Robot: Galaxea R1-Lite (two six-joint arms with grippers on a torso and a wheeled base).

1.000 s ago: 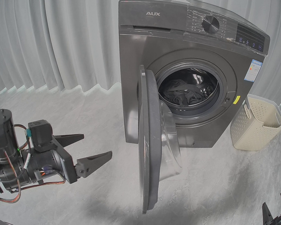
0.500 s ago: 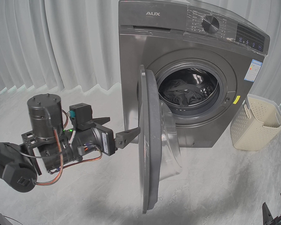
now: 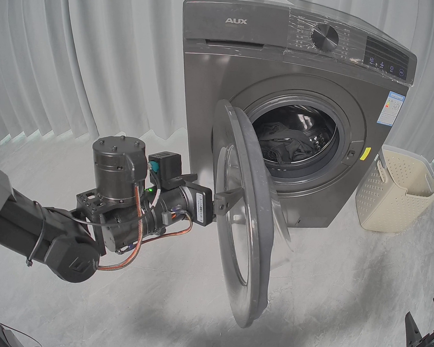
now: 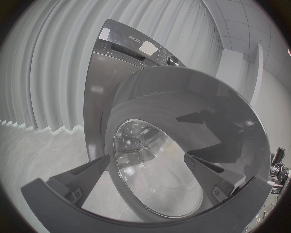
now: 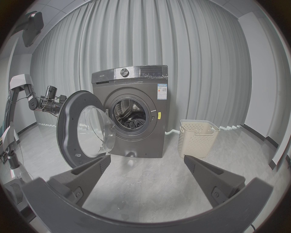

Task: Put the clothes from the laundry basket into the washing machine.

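While the door point(image 3: 252, 231) of the washing machine point(image 3: 280, 64) stands half open, the left claw point(image 4: 145, 157) is held spread at its outer face
Dark clothes point(image 3: 286, 146) are seen heaped inside the drum, right of centre in the head view, beyond the door's glass bowl. One finger point(image 3: 227, 201) of the left claw is laid against the door's grey ring, left of centre, and nothing is pinched. The cream laundry basket point(image 3: 394, 195) is set on the floor point(image 3: 341, 284) at the right edge, just beside the machine's lower corner. The right claw point(image 5: 145, 159) is seen spread and unloaded, well apart from the machine. A pleated white curtain point(image 3: 88, 54) is hung behind it all
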